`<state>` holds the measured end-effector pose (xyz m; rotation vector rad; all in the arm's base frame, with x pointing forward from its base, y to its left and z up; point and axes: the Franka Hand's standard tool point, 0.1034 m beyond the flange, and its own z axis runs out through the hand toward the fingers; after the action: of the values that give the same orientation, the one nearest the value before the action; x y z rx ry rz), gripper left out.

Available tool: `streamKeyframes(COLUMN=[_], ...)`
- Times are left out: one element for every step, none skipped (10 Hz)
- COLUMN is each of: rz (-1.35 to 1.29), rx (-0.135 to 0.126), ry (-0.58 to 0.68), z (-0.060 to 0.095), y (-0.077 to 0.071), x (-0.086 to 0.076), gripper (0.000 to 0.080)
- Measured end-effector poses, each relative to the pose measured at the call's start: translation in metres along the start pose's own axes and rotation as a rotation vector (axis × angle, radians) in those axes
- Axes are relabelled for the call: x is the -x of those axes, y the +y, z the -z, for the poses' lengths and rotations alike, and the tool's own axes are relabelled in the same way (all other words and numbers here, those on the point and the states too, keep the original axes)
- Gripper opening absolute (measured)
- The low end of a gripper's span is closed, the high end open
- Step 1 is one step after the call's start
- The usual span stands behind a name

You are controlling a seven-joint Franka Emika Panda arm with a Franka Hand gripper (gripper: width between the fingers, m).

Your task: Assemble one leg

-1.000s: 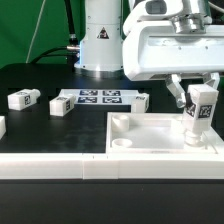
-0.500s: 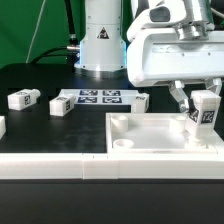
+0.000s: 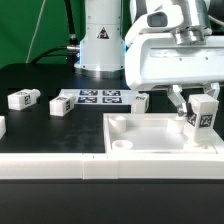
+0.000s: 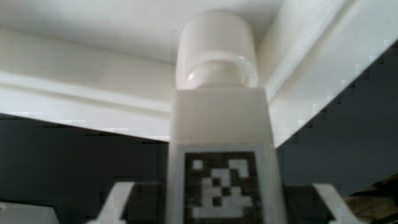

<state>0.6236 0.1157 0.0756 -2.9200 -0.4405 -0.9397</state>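
Note:
The leg [image 3: 204,113] is a small white peg with a black-and-white tag, held upright at the near right corner of the white tray [image 3: 150,150] on the exterior view's right. My gripper [image 3: 200,107] is shut on the leg, one finger on each side. The leg's lower end is at the round socket in the tray's corner; I cannot tell if it touches. In the wrist view the leg [image 4: 222,150] fills the middle, its rounded end pointing at the tray's inner corner [image 4: 71,85], with my gripper [image 4: 222,205] around its tagged part.
Two loose legs [image 3: 22,98] [image 3: 60,104] lie on the black table at the exterior view's left, and another shows at the left edge [image 3: 2,125]. The marker board [image 3: 98,97] lies behind the tray. The arm's base [image 3: 100,40] stands at the back.
My gripper has carried the leg a little lower, closer to the tray's near right corner.

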Motion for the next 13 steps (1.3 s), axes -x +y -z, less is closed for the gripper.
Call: streamKeyframes(rz=[-0.008,-0.009,-0.009,-0.009,-0.009,-0.009,-0.009,-0.009,-0.009,-0.009,-0.009,-0.009,-0.007], rx=[0.000,-0.001,-0.002,-0.003,-0.004,-0.004,-0.004,-0.004,-0.004,-0.004,-0.004,-0.004,-0.007], ry=[0.003,0.003,0.000,-0.006,-0.009,-0.009,-0.009,-0.009,-0.009,-0.009,-0.009,-0.009,-0.020], z=[0.0000,0.0000,-0.0001,-0.0005,-0.0007,-0.0008,-0.0008,-0.0008,-0.0008,-0.0008,-0.0008,-0.0001,0.0055], y=[0.0021,0.0012,0.0012,0.0012,0.0010,0.0011,0.0011,0.0011,0.0010,0.0011,0.0011,0.0012,0.0018], x=[0.0001,0.0000,-0.0004,0.0007,0.0012,0.0013,0.0014,0.0014,0.0014,0.0014,0.0014,0.0005,-0.0057], gripper=[0.0291,0.0291,0.0291,0.0369,0.0369,0.0506,0.0619,0.0640,0.0640,0.0648,0.0648,0.0649,0.0649])
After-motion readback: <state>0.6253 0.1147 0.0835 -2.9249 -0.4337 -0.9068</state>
